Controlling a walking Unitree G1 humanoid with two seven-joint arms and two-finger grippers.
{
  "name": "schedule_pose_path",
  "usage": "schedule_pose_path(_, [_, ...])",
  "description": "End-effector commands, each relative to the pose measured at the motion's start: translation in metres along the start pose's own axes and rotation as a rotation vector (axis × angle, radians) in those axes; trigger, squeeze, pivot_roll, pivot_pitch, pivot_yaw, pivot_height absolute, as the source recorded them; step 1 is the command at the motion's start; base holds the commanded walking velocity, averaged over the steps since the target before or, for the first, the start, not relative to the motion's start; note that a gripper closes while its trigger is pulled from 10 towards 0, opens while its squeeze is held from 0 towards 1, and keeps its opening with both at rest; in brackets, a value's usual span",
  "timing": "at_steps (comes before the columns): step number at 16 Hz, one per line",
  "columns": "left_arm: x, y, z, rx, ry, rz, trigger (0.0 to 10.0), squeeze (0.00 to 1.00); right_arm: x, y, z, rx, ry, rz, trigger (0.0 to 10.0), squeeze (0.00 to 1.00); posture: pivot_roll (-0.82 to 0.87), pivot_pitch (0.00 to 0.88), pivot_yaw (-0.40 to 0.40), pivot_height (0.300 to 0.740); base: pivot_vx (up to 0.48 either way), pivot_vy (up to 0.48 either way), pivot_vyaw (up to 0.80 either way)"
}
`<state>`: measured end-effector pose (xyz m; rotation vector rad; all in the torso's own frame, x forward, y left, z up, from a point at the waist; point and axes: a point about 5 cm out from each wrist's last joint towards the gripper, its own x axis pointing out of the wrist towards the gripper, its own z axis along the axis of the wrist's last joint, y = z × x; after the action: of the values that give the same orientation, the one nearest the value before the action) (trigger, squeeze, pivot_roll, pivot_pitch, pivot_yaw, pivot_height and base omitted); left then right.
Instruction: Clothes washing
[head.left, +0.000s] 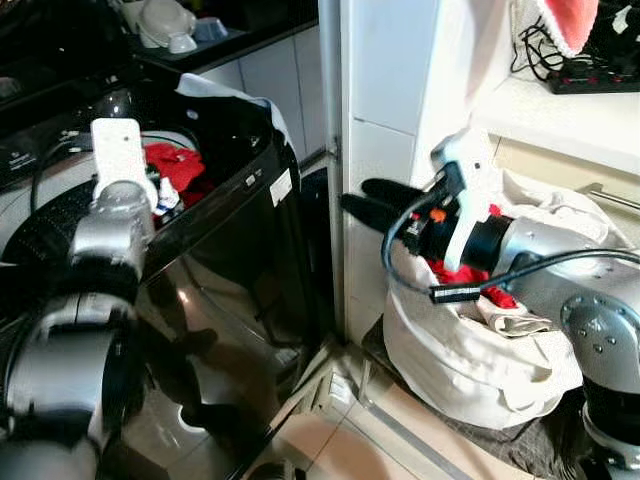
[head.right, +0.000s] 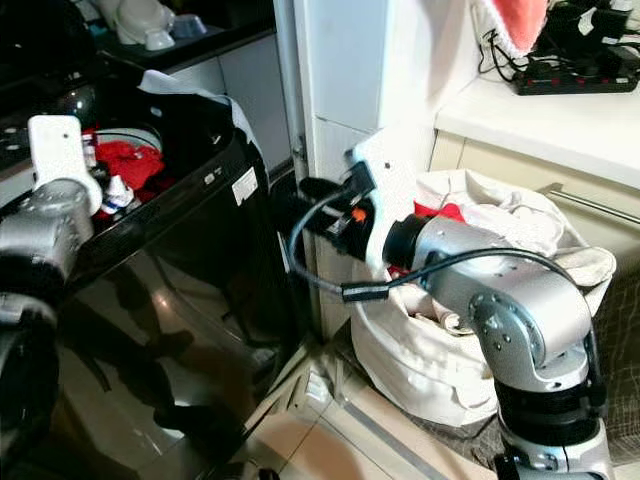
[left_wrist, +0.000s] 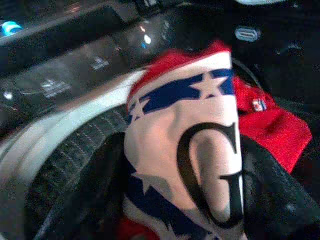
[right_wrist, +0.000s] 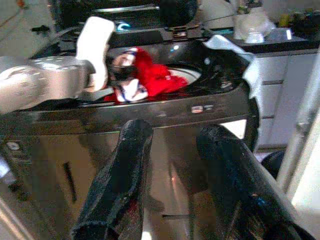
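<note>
A black top-loading washing machine (head.left: 235, 250) stands open at the left, with red clothes (head.left: 175, 165) in its drum. My left arm reaches over the opening. There my left gripper (right_wrist: 121, 70) is shut on a white garment with white stars on blue bands and red trim (left_wrist: 185, 150). My right gripper (head.left: 356, 195) hangs open and empty between the washer and a white laundry bag (head.left: 470, 360). In the bag lie red clothes (head.left: 462, 272) and pale ones (head.left: 515, 320). In the right wrist view its fingers (right_wrist: 125, 165) point at the washer's front.
A white tiled pillar (head.left: 385, 100) stands just behind my right gripper. To the right, a white counter (head.left: 560, 115) carries a black power strip (head.left: 595, 80). A dark shelf with bowls (head.left: 170, 25) lies behind the washer. Pale floor tiles (head.left: 335, 445) show below.
</note>
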<state>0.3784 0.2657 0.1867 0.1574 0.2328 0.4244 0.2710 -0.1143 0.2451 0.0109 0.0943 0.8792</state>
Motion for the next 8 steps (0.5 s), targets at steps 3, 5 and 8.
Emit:
schedule_pose_path(3, [-0.013,0.004,-0.005,-0.029,-0.029,-0.045,10.0,0.00,0.001,-0.015,0.003,0.013,-0.003,-0.102,10.0,0.00,0.01,0.000,0.102,0.740,0.000,0.000,0.00])
schedule_pose_path(5, [-0.022,0.000,0.003,-0.047,-0.119,-0.088,10.0,0.00,0.001,-0.018,0.003,0.019,-0.001,-0.128,10.0,0.00,0.01,0.000,0.100,0.740,0.000,0.000,0.00])
schedule_pose_path(8, [-0.035,-0.001,0.015,0.016,-0.212,-0.067,10.0,0.00,0.001,-0.022,0.003,0.026,-0.004,-0.164,10.0,0.00,0.01,0.000,0.101,0.740,0.000,0.000,0.00])
